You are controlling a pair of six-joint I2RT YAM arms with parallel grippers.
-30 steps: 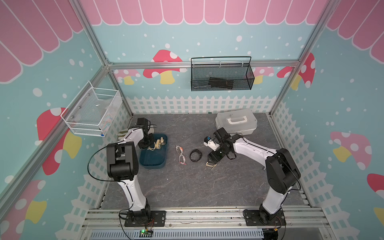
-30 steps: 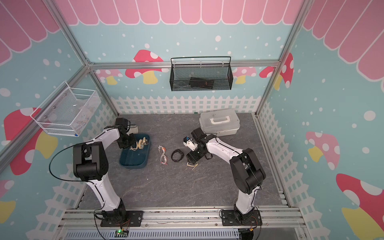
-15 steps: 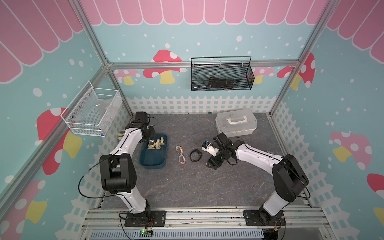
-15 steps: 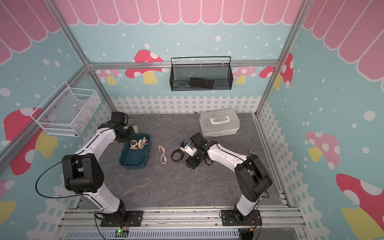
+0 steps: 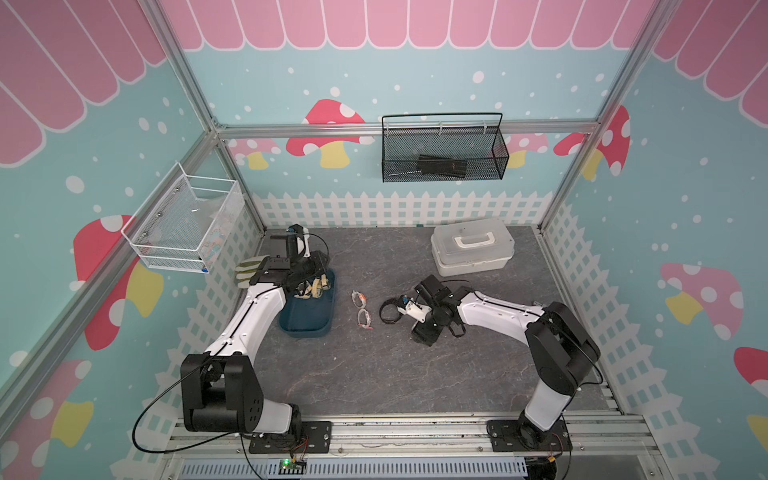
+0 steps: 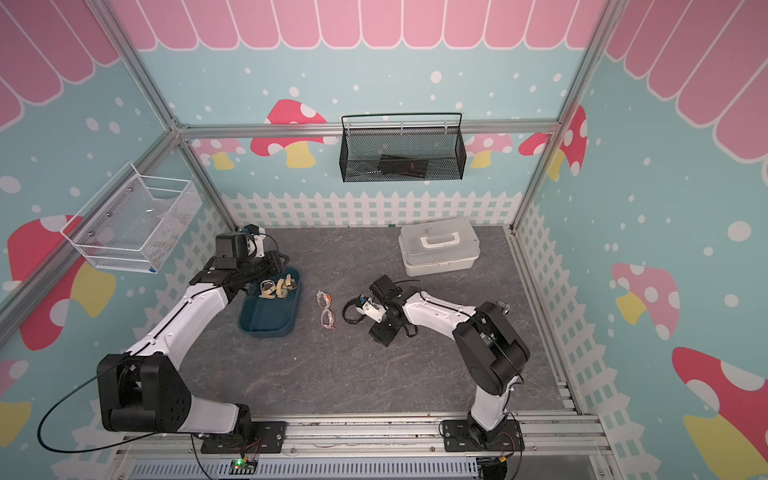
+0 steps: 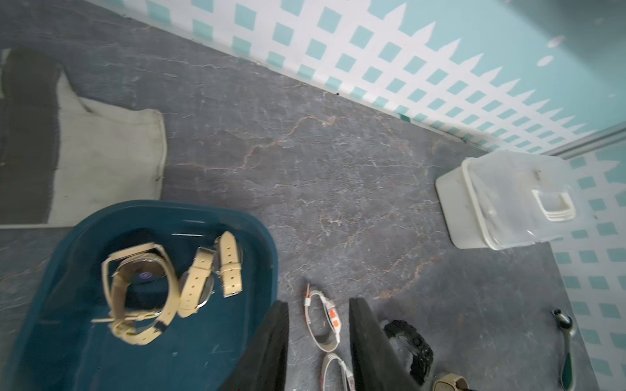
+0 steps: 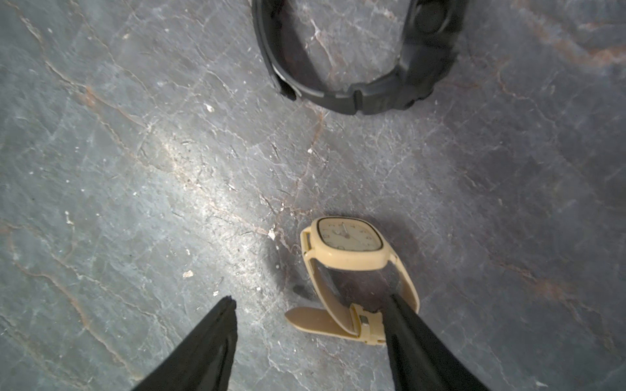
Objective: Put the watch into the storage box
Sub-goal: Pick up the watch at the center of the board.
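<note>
- We had the right end effector [image 8: 311,299] apart, empty, watch [image 8: 350,242] just ahead, strap by one finger.
- Right arm nearer; box [image 6: 266,332] sat well apart.

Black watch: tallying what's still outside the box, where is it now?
The black watch lies on the table just beyond the beige watch in the right wrist view; both top views place it between the right gripper and the storage box.

No word, brand or label can be read in any view. The dial of the beige, square-faced wristwatch with a rubber strap [image 8: 350,237] carries small dark hour marks, too blurred to read as numbers.
</note>
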